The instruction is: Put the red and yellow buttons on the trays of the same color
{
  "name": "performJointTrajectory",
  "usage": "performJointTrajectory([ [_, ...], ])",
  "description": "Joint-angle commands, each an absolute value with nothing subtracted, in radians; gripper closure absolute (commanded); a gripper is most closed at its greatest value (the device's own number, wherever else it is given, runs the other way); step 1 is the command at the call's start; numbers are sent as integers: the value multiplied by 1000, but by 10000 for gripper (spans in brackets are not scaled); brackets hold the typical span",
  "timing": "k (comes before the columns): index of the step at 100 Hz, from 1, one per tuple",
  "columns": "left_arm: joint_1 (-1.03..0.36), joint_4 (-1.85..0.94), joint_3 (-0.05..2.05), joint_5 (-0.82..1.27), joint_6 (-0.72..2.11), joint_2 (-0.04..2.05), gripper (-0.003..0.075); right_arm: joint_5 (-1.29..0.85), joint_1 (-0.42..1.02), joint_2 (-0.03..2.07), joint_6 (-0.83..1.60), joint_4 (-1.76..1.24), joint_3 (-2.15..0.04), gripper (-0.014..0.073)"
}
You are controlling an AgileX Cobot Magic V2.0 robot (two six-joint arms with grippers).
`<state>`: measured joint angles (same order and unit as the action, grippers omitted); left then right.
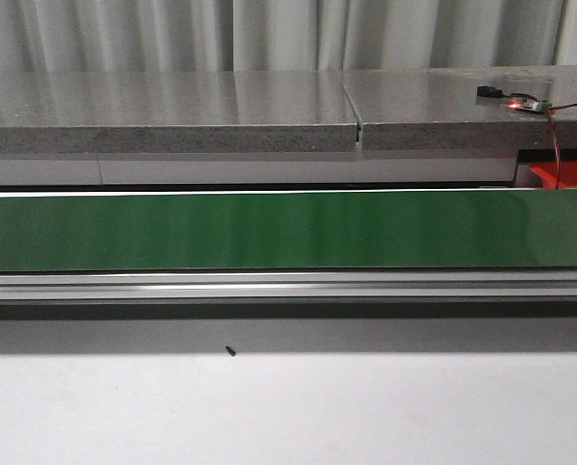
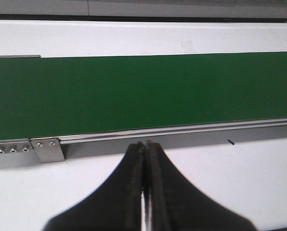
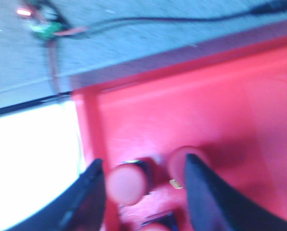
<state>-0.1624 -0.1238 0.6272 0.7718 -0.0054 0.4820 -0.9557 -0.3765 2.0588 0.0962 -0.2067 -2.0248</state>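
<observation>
Our right claw point(image 3: 146, 185) hangs released over red buttons point(image 3: 127, 184) in the red tray point(image 3: 240, 110), left claw point(image 2: 146, 149) clenched empty; no yellow visible.

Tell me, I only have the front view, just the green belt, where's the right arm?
Observer: Its right end effector is over the red tray.
Operator: Anything in that tray?
Observer: Red buttons; one red button lies between the spread fingers. The picture is blurred.
Operator: And the left arm?
Observer: The left end effector is shut, empty, on the near side of the green belt.
</observation>
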Motion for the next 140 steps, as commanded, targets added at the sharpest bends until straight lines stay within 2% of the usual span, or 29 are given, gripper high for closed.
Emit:
performJointTrajectory([
  [1,-170,-133,654,709,-15,486,739,-935,-357,1954,110,-222,-2056,314],
  [26,-170,-133,654,709,-15,486,739,-936,-271,1851,125,-220,-2001,570],
  [40,-170,-133,654,709,-15,486,739,-916,-223,1792,125,-220,-1930,645],
  [61,-170,-133,654,709,-15,486,739,-851,-157,1683,125,-220,-1771,653],
  [93,-170,-133,654,709,-15,486,739,-672,-82,1441,125,-220,-1418,653],
  [140,-170,-133,654,709,-15,486,739,-410,-80,1015,125,-220,-1006,653],
])
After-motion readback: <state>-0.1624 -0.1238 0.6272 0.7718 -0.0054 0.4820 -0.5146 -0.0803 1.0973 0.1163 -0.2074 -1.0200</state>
